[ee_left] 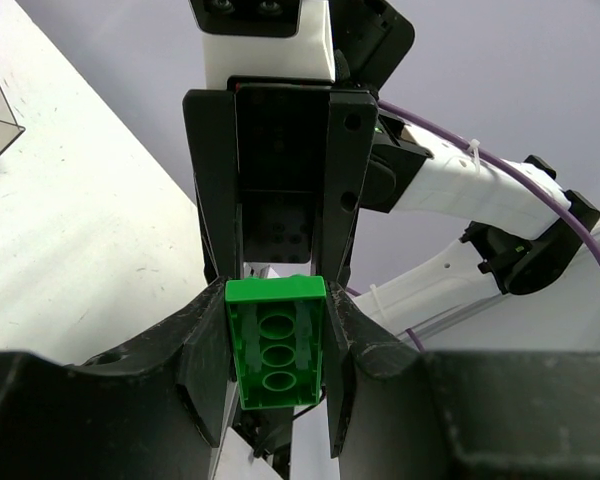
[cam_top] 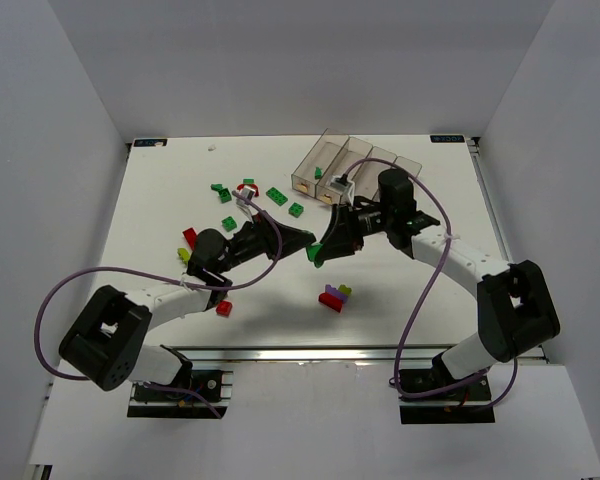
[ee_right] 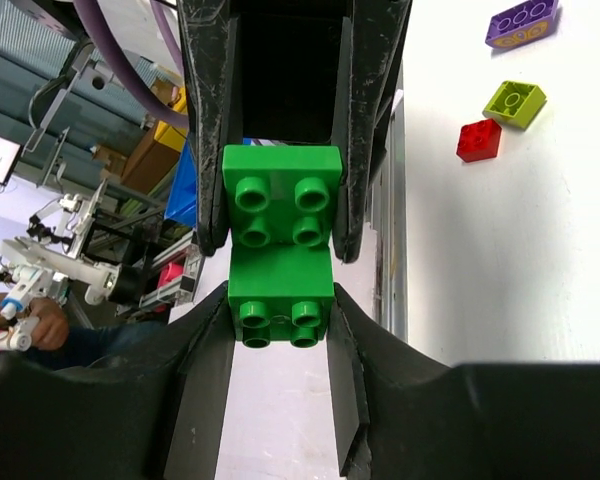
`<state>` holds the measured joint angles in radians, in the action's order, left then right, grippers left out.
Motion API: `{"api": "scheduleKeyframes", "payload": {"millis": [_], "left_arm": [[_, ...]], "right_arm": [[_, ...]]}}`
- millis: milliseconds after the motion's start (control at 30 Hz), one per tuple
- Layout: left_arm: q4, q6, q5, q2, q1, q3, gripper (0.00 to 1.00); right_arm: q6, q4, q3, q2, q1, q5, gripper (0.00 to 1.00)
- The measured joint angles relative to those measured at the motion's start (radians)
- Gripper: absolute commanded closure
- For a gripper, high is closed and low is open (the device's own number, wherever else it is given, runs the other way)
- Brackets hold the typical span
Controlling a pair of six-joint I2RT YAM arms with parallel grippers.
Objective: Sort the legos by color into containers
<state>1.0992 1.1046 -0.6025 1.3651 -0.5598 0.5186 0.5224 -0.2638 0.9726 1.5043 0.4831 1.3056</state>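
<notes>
Above table [cam_top: 180, 180] centre: left gripper [ee_left: 277, 342] and right gripper [ee_right: 280, 318] both clamp joined green legos [ee_right: 282, 250]. Most loose legos [cam_top: 277, 195] lie unsorted. Containers [cam_top: 323, 160] at far edge hold a green lego.

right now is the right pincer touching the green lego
Touching: the right wrist view shows the right pincer clamped against both sides of the green lego.

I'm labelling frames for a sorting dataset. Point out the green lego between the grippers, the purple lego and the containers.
green lego [ee_right: 285, 212], right wrist view, on its studded face.
purple lego [ee_right: 521, 22], right wrist view, on its studded top.
containers [cam_top: 316, 160], top external view, on the leftmost bin's clear wall.
</notes>
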Motion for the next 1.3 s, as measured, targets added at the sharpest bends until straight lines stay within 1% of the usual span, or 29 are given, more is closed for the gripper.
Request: {"api": "scheduleKeyframes", "payload": {"millis": [133,367,433,500,567,633,767,933,1100,1233,1300], "left_arm": [[-0.013,-0.003,-0.002,-0.007,0.004,-0.003,0.97],[-0.047,-0.011,-0.004,-0.032,0.035,-0.002,0.97],[-0.108,-0.035,-0.002,-0.032,0.042,0.017,0.98],[-0.204,-0.087,0.007,-0.020,0.047,0.067,0.98],[-0.341,-0.158,0.034,0.026,0.048,0.180,0.98],[-0.479,-0.230,0.086,0.100,0.050,0.330,0.98],[-0.705,-0.365,0.231,0.301,0.056,0.637,0.98],[-0.841,-0.480,0.389,0.572,0.068,0.922,0.98],[-0.933,-0.557,0.489,0.811,0.076,1.162,0.97],[-0.966,-0.604,0.555,0.925,0.076,1.294,0.96],[-0.975,-0.620,0.579,0.962,0.076,1.348,0.94]], "right_arm": [[-0.029,0.012,0.000,0.000,-0.029,0.019,1.00],[-0.121,0.099,0.000,-0.006,-0.087,0.022,1.00],[-0.163,0.141,0.003,-0.010,-0.096,0.016,1.00],[-0.238,0.237,0.026,-0.013,-0.105,-0.013,1.00],[-0.336,0.337,0.067,-0.013,-0.119,-0.067,1.00],[-0.438,0.432,0.108,-0.022,-0.131,-0.156,1.00],[-0.567,0.535,0.118,-0.092,-0.148,-0.323,1.00],[-0.644,0.563,0.087,-0.206,-0.160,-0.451,1.00],[-0.678,0.566,0.047,-0.269,-0.183,-0.510,1.00],[-0.694,0.584,0.025,-0.288,-0.214,-0.530,1.00],[-0.700,0.587,0.013,-0.296,-0.230,-0.534,1.00]]}}
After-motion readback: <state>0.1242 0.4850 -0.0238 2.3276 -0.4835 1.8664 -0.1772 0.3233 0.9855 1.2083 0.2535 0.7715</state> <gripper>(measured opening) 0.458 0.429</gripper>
